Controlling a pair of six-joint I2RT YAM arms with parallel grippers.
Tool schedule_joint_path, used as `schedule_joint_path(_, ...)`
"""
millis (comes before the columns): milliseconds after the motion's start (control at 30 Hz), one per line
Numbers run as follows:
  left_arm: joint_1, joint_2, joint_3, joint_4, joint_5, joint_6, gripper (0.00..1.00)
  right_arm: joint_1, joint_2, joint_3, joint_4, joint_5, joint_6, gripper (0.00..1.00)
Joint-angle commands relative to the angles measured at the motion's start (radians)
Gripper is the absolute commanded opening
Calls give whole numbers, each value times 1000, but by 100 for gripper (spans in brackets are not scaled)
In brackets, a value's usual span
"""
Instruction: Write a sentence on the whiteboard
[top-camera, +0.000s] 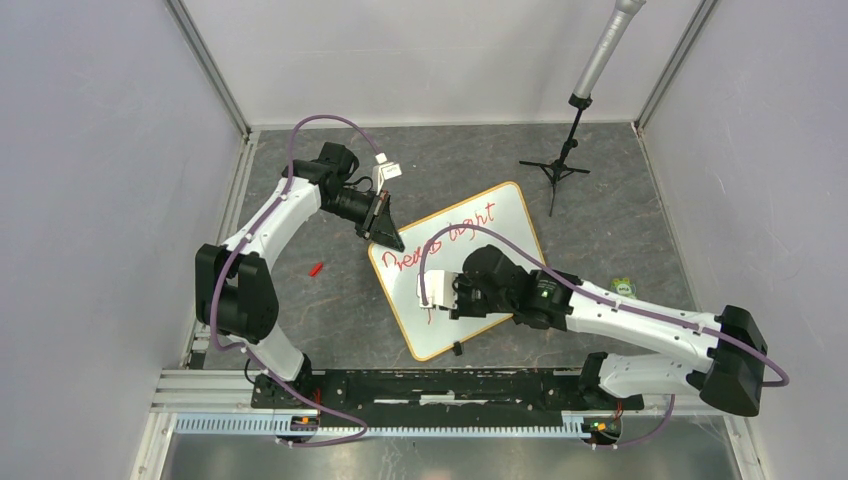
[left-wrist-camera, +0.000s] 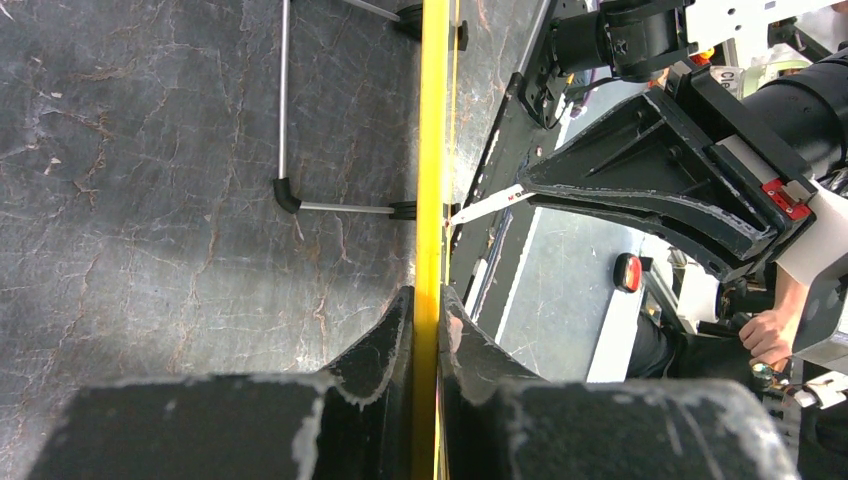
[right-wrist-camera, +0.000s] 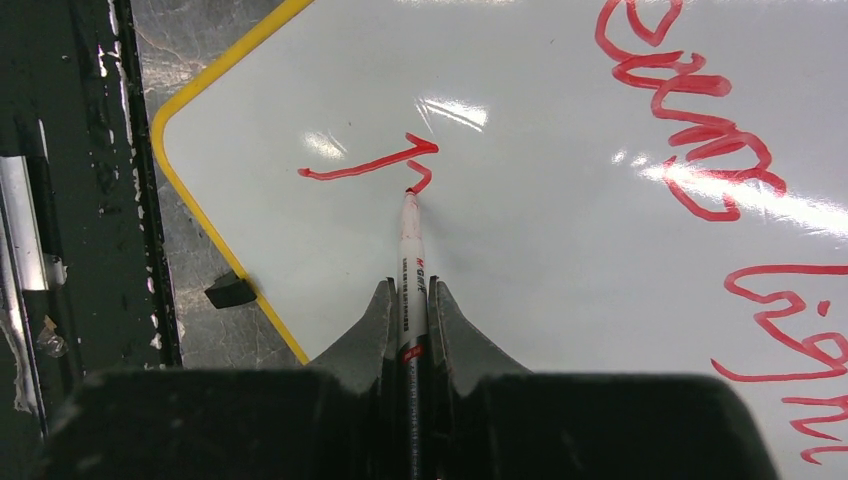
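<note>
The whiteboard (top-camera: 500, 235) lies tilted on the table, white with a yellow rim. Red words, the sentence (top-camera: 447, 238), run in a slanted line across it. My left gripper (top-camera: 386, 236) is shut on the board's upper left edge; in the left wrist view the yellow rim (left-wrist-camera: 433, 150) runs between the closed fingers (left-wrist-camera: 385, 340). My right gripper (top-camera: 436, 298) is shut on a red marker (right-wrist-camera: 411, 255). Its tip touches the board at a fresh red stroke (right-wrist-camera: 370, 165) near the lower left corner. The earlier words also show in the right wrist view (right-wrist-camera: 690, 120).
A small tripod with a grey pole (top-camera: 575, 140) stands at the back right. A red marker cap (top-camera: 316, 269) lies on the table left of the board. A small green object (top-camera: 624, 286) lies at the right. A black clip (right-wrist-camera: 230, 292) sits on the board's near edge.
</note>
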Motion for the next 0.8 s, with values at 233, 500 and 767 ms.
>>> schedule_joint_path(233,0,8,7,4,-37,18,3,4,25,10,9,-56,3,0)
schedule_joint_path(500,0,6,4,3,-40,19,2,10,48,31,34,-63,10,0)
schedule_joint_path(767,0,11,5,4,-39,20,2,-2,-2,48,-5,-102,3,0)
